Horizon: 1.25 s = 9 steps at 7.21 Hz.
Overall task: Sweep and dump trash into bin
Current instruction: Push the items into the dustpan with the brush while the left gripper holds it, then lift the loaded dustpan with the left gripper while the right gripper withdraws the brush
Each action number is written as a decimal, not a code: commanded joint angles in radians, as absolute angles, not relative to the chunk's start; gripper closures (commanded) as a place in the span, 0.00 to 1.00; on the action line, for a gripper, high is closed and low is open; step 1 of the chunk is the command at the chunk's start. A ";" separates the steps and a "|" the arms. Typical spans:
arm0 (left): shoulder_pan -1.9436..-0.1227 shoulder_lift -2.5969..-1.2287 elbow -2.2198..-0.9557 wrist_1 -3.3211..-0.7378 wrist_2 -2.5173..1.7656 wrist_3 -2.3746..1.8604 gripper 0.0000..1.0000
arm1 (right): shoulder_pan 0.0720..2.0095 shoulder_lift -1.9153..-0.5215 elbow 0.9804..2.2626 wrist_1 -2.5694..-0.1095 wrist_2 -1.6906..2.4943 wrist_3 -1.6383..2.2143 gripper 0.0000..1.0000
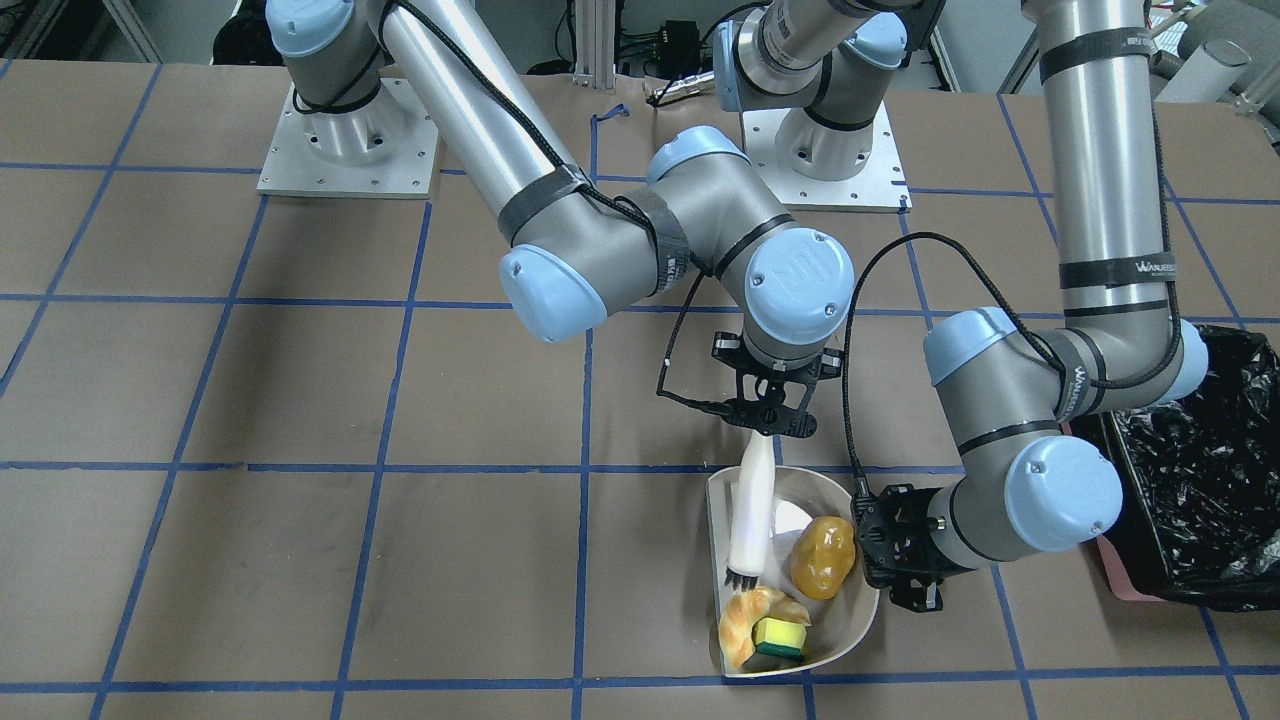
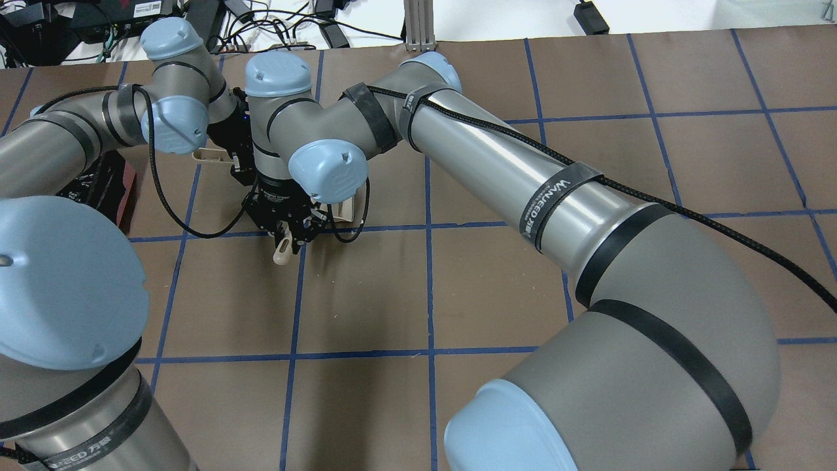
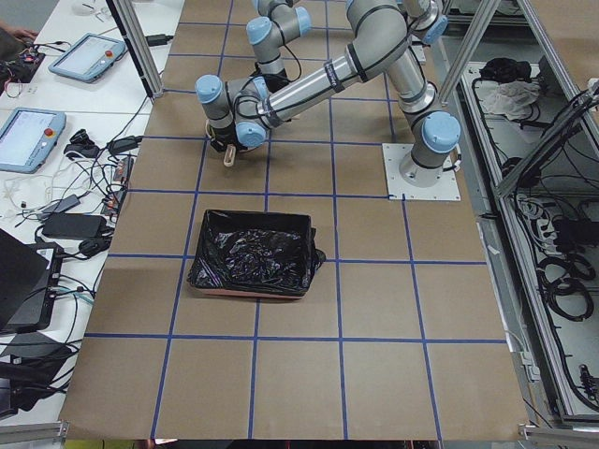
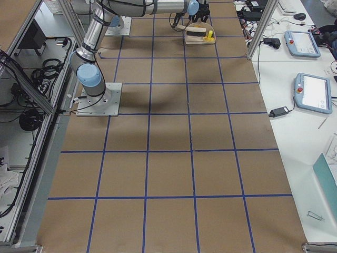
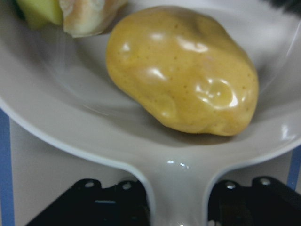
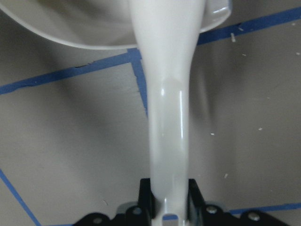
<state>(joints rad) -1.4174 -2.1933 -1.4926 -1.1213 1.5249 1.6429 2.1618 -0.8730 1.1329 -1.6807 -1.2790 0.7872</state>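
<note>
The white dustpan point(image 1: 850, 620) lies on the table and holds all the trash: the yellow-brown potato point(image 1: 823, 556), the tan croissant point(image 1: 742, 622) and the yellow-and-green sponge point(image 1: 780, 636). My left gripper point(image 1: 880, 545) is shut on the dustpan's handle point(image 5: 176, 188); the left wrist view shows the potato point(image 5: 183, 70) close up. My right gripper point(image 1: 768, 425) is shut on the white brush point(image 1: 752, 515), whose bristles touch the croissant. The brush handle point(image 6: 168, 117) fills the right wrist view. The pink bin with its black bag point(image 1: 1200, 470) stands just beyond my left arm.
The bin point(image 3: 253, 253) sits on the table at my left side, a grid square from the dustpan. My two forearms reach in from opposite sides to the dustpan point(image 2: 346, 209). The arm bases point(image 1: 350, 140) stand at the table's back.
</note>
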 commanded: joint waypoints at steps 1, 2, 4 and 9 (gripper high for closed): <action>-1.417 -2.192 -1.493 -1.121 1.523 1.644 1.00 | 2.097 -0.974 1.211 -1.631 -1.328 0.726 0.99; -1.414 -2.191 -1.494 -1.121 1.497 1.651 1.00 | 2.039 -1.027 1.273 -1.617 -1.330 0.680 0.99; -1.413 -2.189 -1.496 -1.121 1.473 1.652 1.00 | 1.935 -1.165 1.415 -1.571 -1.423 0.538 1.00; -1.316 -2.163 -1.491 -1.178 1.266 1.675 1.00 | 1.513 -1.393 1.609 -1.465 -1.532 0.056 1.00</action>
<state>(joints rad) -1.3261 -2.1776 -1.4980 -1.1480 1.3091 1.6744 1.6172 -1.3603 1.5887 -1.4932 -1.4984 0.1728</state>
